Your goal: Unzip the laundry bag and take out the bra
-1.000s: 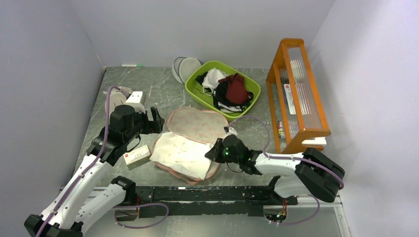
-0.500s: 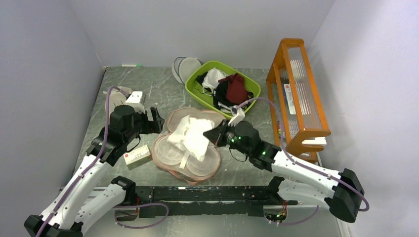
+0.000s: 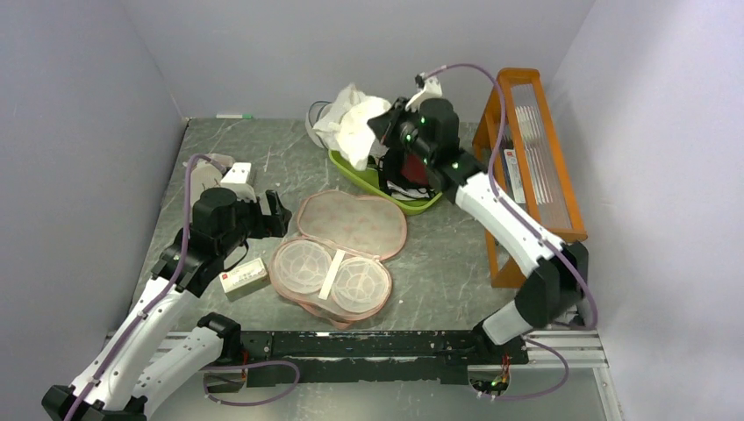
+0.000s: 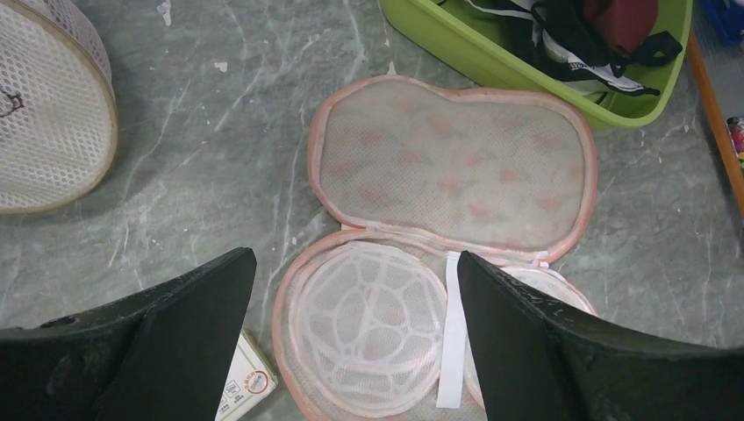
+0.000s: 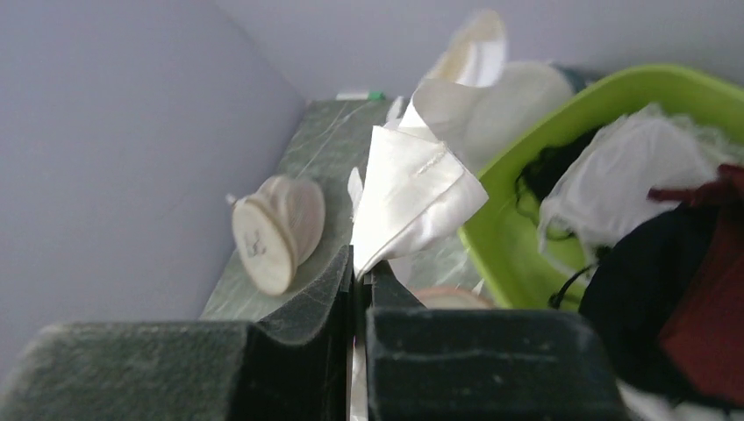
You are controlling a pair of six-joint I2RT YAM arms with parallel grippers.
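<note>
The peach-pink laundry bag (image 3: 338, 254) lies open flat at the table's middle, lid folded back, two white mesh cups and a white strap showing inside; it also fills the left wrist view (image 4: 439, 219). My right gripper (image 3: 379, 123) is raised high over the green basket's left end, shut on the cream-white bra (image 3: 351, 123), which hangs from its jaws (image 5: 412, 193). My left gripper (image 3: 272, 213) is open and empty, just left of the bag, its fingers (image 4: 158, 342) well above the table.
A green basket (image 3: 430, 203) of dark and white garments sits at the back. An orange rack (image 3: 535, 175) stands at right. A round beige pouch (image 4: 44, 123) lies at left, a small box (image 3: 244, 277) beside the bag, a round white mesh pouch (image 3: 318, 118) behind the bra.
My right gripper has lifted the bra out of the bag and carried it up and back, to above the green basket. The bag's cups now show bare. The left arm has not moved.
</note>
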